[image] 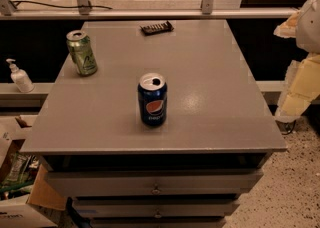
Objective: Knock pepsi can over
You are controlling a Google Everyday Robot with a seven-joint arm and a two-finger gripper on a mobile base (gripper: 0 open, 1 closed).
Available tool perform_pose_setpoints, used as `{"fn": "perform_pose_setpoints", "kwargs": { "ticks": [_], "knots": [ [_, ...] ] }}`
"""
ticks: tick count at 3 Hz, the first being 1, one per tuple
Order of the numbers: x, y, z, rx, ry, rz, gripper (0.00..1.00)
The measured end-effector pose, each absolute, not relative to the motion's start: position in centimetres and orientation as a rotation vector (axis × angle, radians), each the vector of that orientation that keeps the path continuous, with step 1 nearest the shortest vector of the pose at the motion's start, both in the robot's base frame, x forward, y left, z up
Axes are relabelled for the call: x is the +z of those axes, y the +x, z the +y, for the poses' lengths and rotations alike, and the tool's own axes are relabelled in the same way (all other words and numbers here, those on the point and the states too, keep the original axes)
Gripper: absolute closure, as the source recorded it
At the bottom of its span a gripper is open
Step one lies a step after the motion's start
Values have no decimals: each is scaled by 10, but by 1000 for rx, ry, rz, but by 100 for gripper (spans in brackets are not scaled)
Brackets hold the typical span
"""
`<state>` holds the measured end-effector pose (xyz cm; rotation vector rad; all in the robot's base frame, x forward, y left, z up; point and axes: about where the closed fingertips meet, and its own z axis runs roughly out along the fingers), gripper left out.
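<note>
The pepsi can (pixel 152 99) is dark blue with the round red-white-blue logo and a silver opened top. It stands upright on the grey cabinet top (pixel 210 72), a little left of centre and near the front edge. My gripper (pixel 296 94) shows as white and pale yellow parts at the right edge of the view. It is beyond the cabinet's right side, well to the right of the can and apart from it.
A green can (pixel 82 53) stands at the back left of the top. A dark snack bar (pixel 156 27) lies at the far edge. A white pump bottle (pixel 19 76) sits on a ledge to the left. Cardboard boxes (pixel 20 192) are at the lower left. Drawers (pixel 155 184) are below the top.
</note>
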<state>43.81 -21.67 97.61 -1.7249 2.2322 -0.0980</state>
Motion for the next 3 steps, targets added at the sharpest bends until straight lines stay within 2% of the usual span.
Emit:
{"fn": "perform_pose_setpoints", "kwargs": {
  "ticks": [1,2,3],
  "knots": [
    [976,438,-217,-98,-1725,2232,0],
    [969,437,-213,-9,-1673,2224,0],
    [951,430,-188,165,-1581,2189,0]
  ]
}}
